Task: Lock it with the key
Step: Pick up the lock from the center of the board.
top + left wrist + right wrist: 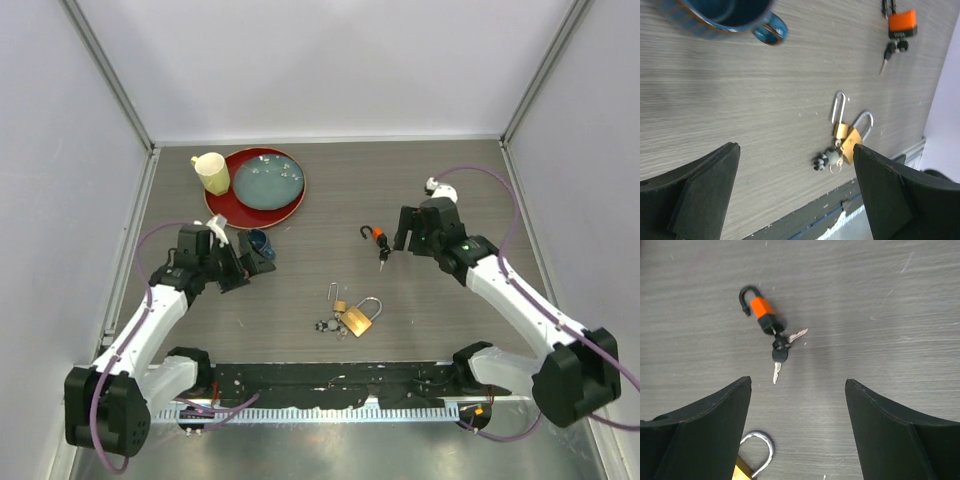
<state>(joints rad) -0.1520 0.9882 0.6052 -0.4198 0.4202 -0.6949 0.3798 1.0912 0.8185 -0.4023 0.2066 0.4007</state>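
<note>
Top external, two brass padlocks point(357, 320), one orange padlock point(377, 236) (keyed), left hand point(248, 266), right hand point(407, 240) both agape

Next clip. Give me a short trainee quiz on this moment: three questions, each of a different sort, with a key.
1. True or false: the orange padlock lies with its shackle open.
2. Which thing lies nearest the left end effector? A. blue mug B. yellow cup C. brass padlocks
3. Fill in: the left end effector and the right end effector are both ____, holding nothing.
Key: 1 true; 2 A; 3 open.
</note>
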